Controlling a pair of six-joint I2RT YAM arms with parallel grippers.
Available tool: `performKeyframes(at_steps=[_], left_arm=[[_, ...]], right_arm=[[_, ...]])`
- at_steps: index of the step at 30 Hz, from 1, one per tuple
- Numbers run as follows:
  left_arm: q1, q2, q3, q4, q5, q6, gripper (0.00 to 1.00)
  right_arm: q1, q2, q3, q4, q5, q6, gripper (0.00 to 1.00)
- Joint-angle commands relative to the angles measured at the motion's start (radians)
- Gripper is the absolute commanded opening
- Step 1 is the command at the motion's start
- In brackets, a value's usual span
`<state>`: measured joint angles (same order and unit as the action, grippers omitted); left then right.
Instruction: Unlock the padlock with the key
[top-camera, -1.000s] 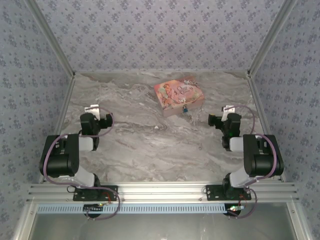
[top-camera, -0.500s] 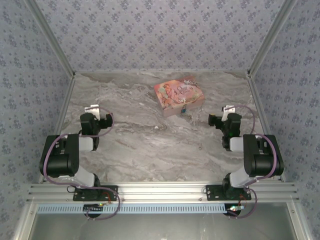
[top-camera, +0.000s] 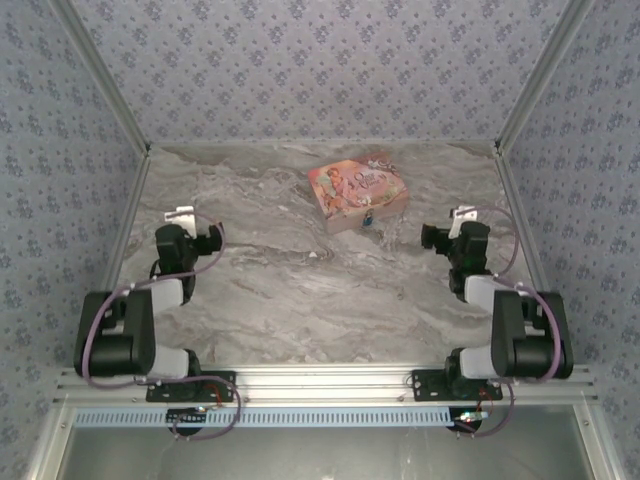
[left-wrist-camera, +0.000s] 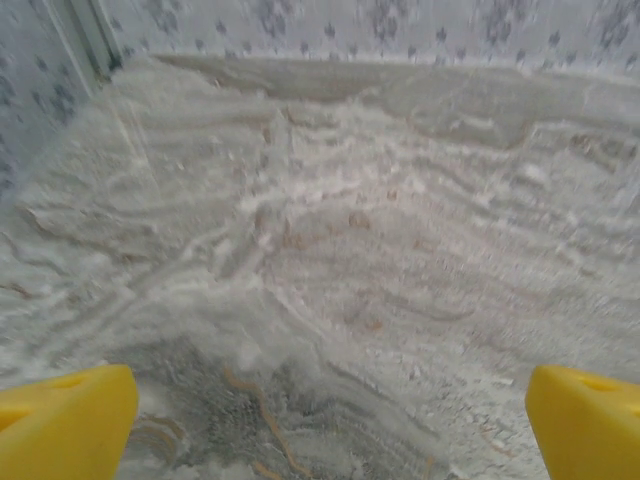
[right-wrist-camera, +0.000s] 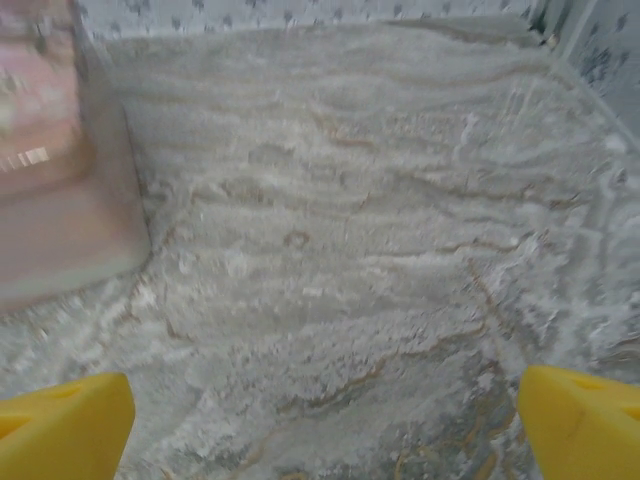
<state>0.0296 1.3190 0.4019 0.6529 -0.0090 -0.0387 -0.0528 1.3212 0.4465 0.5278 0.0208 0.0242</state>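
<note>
Padlock (top-camera: 369, 217), a tiny blue speck with a hint of silver, is sitting at the near face of the pink box (top-camera: 358, 192), toward the far side of the table (top-camera: 260, 300), and it is looking attached to or resting against that box, though I cannot tell which. From where I am standing, the right fingers (right-wrist-camera: 585, 425) are hanging wide apart over bare marble and gripping nothing, and the padlock is lying off to their left and a little ahead. In the right wrist view the pink box is showing blurred at the left edge. The left fingers (left-wrist-camera: 65, 415) are likewise spread wide and empty, and the padlock is lying well off to their right and ahead, so the right arm is looking clearly the nearer one. The padlock is too small for me to make out which way its long axis is running. A small pale fleck (top-camera: 322, 256) is lying on the table roughly midway between the two sets of fingers and a little nearer my base than both; I am guessing it may be the key, but it is too tiny to say.
</note>
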Motion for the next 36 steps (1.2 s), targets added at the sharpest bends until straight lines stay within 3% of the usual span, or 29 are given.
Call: performKeyframes(at_steps=[1,3,6,9,14,21,30,36], left_arm=[[-0.008,-0.158,0.090,-0.246,-0.037,-0.061,0.99],[-0.009,-0.217,0.173,-0.435,-0.005,-0.150,0.99],[-0.021,-0.264,0.239,-0.581,0.099,-0.250,0.99],[-0.074,-0.305,0.249,-0.638,0.149,-0.350,0.99],[-0.233,-0.349,0.213,-0.635,0.174,-0.459,0.99],[-0.426,-0.339,0.120,-0.460,0.096,-0.601,0.99],[-0.493,-0.269,0.152,-0.430,0.068,-0.610,0.99],[-0.511,-0.232,0.173,-0.433,0.059,-0.596,0.99]], right_arm=[[0.006,-0.112,0.106,-0.318,0.015,0.097,1.00],[0.022,-0.165,0.167,-0.499,0.004,0.149,1.00],[0.045,-0.222,0.233,-0.722,0.006,0.231,1.00],[0.060,-0.253,0.281,-0.893,-0.033,0.278,1.00],[0.101,-0.251,0.327,-1.081,-0.069,0.294,0.99],[0.197,-0.177,0.325,-1.124,-0.102,0.347,0.88],[0.337,-0.045,0.301,-1.172,-0.111,0.450,0.69],[0.405,0.005,0.276,-1.169,-0.128,0.485,0.62]])
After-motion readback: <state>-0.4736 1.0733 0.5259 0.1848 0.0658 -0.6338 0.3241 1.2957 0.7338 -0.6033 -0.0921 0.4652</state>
